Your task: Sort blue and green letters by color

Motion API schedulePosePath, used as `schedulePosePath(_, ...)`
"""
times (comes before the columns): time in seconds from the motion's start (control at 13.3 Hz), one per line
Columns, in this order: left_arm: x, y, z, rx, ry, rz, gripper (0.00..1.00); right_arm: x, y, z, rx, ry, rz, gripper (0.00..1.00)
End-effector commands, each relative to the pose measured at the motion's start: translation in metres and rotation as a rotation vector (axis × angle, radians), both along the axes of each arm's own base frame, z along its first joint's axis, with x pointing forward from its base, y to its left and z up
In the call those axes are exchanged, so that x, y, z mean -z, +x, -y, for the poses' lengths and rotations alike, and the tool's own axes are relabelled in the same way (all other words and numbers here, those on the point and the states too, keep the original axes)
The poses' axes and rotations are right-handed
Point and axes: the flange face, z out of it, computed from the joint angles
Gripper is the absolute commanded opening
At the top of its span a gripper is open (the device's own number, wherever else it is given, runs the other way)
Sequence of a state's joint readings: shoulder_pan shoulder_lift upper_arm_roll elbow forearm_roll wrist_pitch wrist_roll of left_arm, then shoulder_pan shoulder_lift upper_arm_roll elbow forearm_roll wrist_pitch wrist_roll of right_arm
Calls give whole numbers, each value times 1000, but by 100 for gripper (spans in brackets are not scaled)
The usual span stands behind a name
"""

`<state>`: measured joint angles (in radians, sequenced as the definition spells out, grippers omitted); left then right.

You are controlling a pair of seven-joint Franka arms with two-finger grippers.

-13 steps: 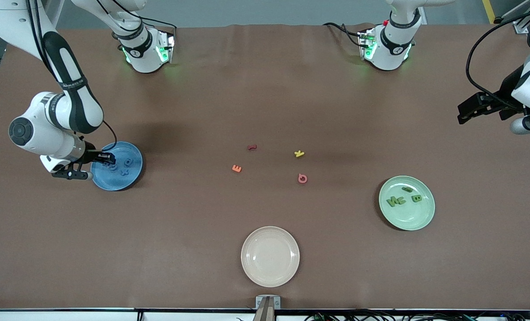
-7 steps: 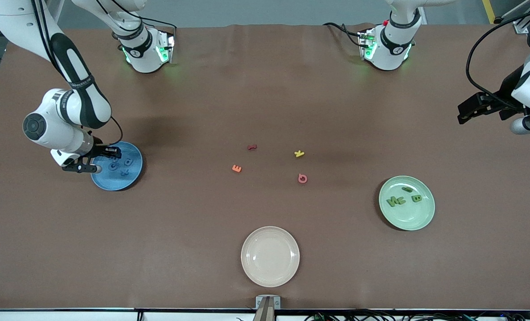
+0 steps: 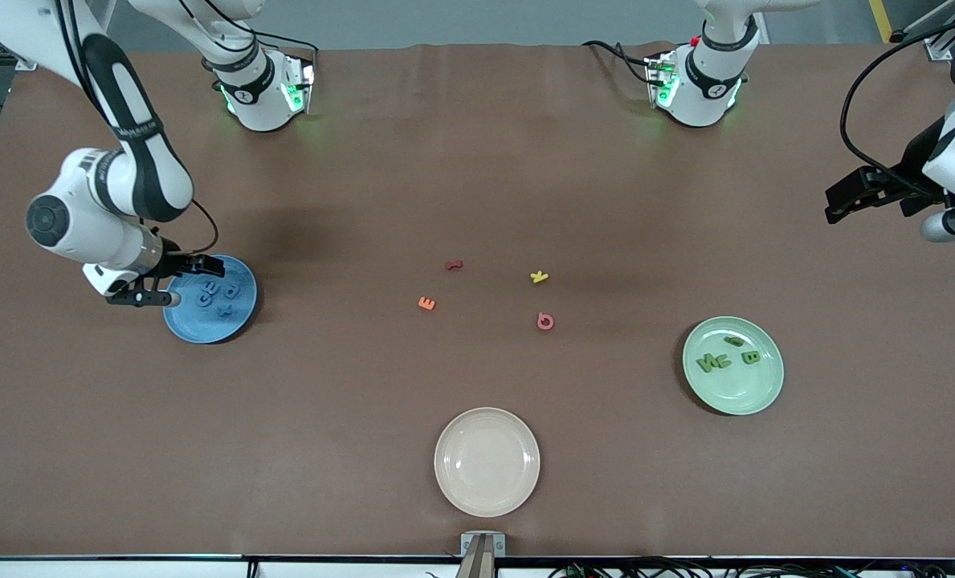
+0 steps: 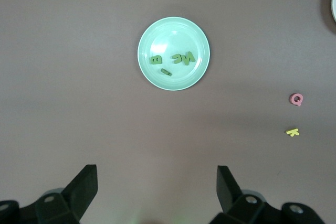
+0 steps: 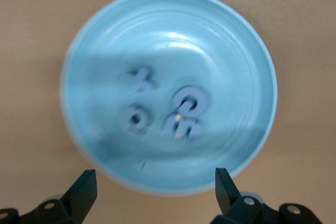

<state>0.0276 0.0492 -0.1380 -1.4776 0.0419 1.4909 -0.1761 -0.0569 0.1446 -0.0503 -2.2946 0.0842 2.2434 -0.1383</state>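
Brown tabletop (image 3: 477, 160) around three plates (image 3: 487, 462)

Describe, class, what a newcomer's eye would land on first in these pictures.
First, the blue plate at the right arm's end of the table, holding four blue letters, with the open right gripper above its rim. Next, the green plate at the left arm's end with green letters on it, while the open left gripper waits high at the table's edge. An empty cream plate lies nearest the camera.

Four letters (image 3: 217, 299) lie in the plate (image 3: 240, 321) toward the right arm's end; four letters (image 3: 726, 356) lie in the plate (image 3: 758, 393) toward the left arm's end.
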Motion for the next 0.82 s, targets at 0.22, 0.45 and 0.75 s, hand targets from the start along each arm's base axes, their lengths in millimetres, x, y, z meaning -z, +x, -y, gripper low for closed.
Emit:
schedulePosePath(0.22, -1, 2, 0, 2, -13, 11, 100, -219, 53, -3, -61, -25, -31, 99)
schedulePosePath(0.45, -1, 0, 0, 2, -12, 8, 100, -312, 61, -1, -54, -49, 49, 99)
schedulePosePath(0.75, -8, -4, 0, 13, -11, 16, 100, -355, 61, -4, -53, -68, 113, 99)
